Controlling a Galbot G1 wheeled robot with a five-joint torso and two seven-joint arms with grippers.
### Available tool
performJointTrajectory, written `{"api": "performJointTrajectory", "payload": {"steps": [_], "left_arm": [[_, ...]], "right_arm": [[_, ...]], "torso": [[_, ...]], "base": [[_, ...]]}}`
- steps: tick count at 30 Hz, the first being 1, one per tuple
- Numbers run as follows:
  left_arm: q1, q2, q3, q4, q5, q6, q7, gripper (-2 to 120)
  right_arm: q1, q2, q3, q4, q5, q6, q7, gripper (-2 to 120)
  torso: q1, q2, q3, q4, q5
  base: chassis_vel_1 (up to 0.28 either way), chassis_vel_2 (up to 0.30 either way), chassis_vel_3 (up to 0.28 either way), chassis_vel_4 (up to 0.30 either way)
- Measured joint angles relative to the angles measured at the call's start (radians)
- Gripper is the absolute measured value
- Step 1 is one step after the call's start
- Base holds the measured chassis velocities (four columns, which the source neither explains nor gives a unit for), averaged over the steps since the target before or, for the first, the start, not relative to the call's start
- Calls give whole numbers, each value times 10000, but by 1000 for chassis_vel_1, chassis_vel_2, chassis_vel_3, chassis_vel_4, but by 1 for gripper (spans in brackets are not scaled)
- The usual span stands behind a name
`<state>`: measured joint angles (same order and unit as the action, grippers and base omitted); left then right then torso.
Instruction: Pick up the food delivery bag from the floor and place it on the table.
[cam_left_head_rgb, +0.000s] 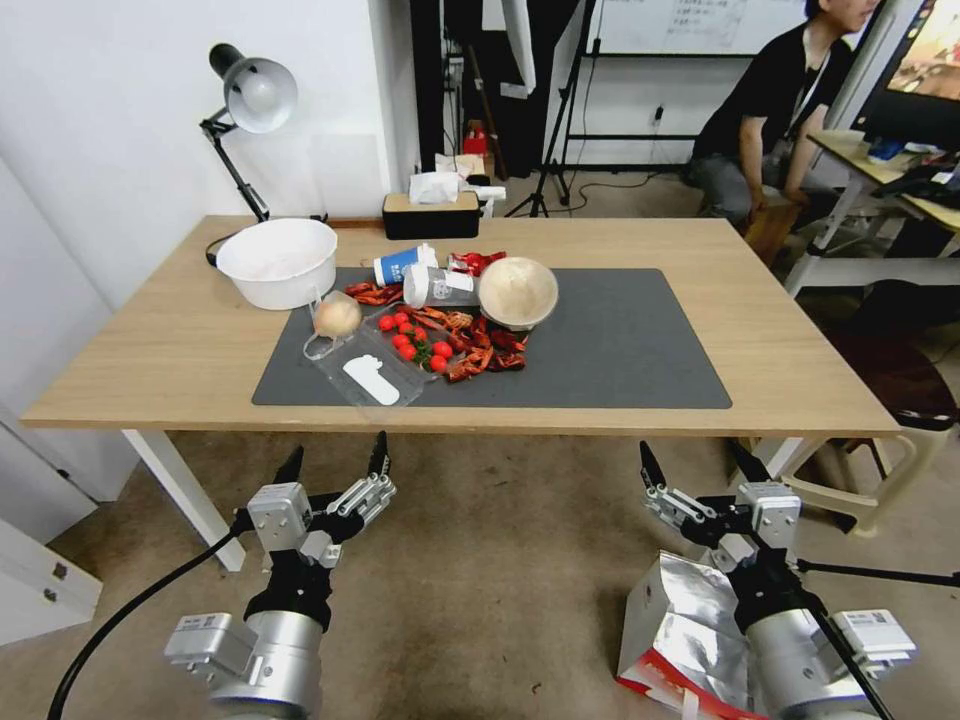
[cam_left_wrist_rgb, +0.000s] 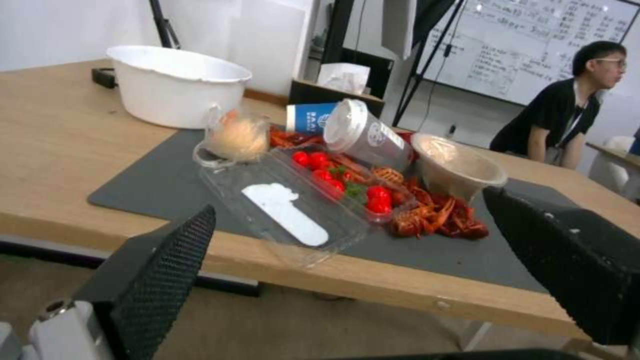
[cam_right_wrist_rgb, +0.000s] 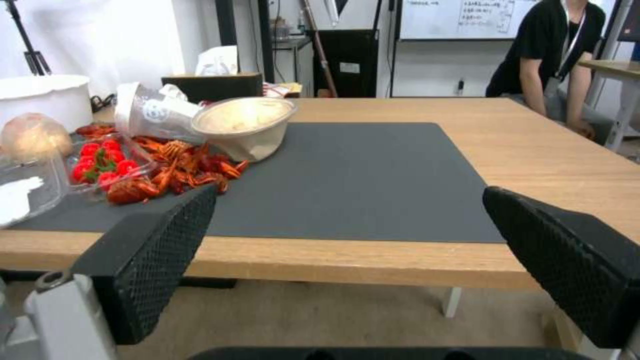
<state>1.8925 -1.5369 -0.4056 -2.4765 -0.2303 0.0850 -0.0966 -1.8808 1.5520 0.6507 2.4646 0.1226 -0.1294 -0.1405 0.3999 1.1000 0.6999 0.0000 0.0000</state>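
L gripper (cam_left_head_rgb: 335, 465): I see it held at about tabletop height, just short of the bench's near edge, toward the near-left corner; jaws spread wide, nothing between them.
R gripper (cam_left_head_rgb: 700, 465): same height, short of the near edge toward the near-right corner; jaws wide apart, holding nothing.
Bag: food delivery bag (cam_left_head_rgb: 680, 630) sits on the floor beside my R arm, mouth up, silver foil lining showing, red edge at the bottom; arm partly covers it, not gripped.
Bench (cam_left_head_rgb: 150, 350): light wood top, white legs, dark grey mat (cam_left_head_rgb: 620, 340) in the middle; right half of the mat is bare.
Mat clutter, left half: clear plastic tray (cam_left_head_rgb: 365, 375) at the mat's near-left corner w/ a white patch in it; cherry tomatoes (cam_left_head_rgb: 415, 340) and red crayfish (cam_left_head_rgb: 480, 350) next to it; beige paper bowl (cam_left_head_rgb: 517, 292) standing upright; lidded clear cup (cam_left_head_rgb: 440, 287) lying down; blue-white cup (cam_left_head_rgb: 400, 265) lying behind it.
Off mat: white plastic bowl (cam_left_head_rgb: 278, 262) by the mat's far-left corner; small clear cup w/ pale contents (cam_left_head_rgb: 337, 318) just in front of it.
Far edge: black tissue box (cam_left_head_rgb: 430, 212); desk lamp (cam_left_head_rgb: 245, 110) at the far-left corner.
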Motion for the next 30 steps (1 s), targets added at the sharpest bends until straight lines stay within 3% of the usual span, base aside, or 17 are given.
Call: {"api": "performJointTrajectory", "payload": {"steps": [9,23,30], "left_arm": [[65,-29,87,54,-84,8,-129,100],[26,4,-33,287,-79,-64,-181,100],[39,-2,-38,354,-44,-116,-180,100]], "right_arm": [[8,10,-16,-63,-96,98,18,100],[-3,55,-28,-166,-366,220,15,100],[1,59,-28,-200,-401,241,14,100]], "torso": [[-23,-57,-27,0,0],[-528,-1183,-655,0,0],[-670,-1513,-844,0,0]], "base": [[0,0,0,0],[0,0,0,0],[0,0,0,0]]}}
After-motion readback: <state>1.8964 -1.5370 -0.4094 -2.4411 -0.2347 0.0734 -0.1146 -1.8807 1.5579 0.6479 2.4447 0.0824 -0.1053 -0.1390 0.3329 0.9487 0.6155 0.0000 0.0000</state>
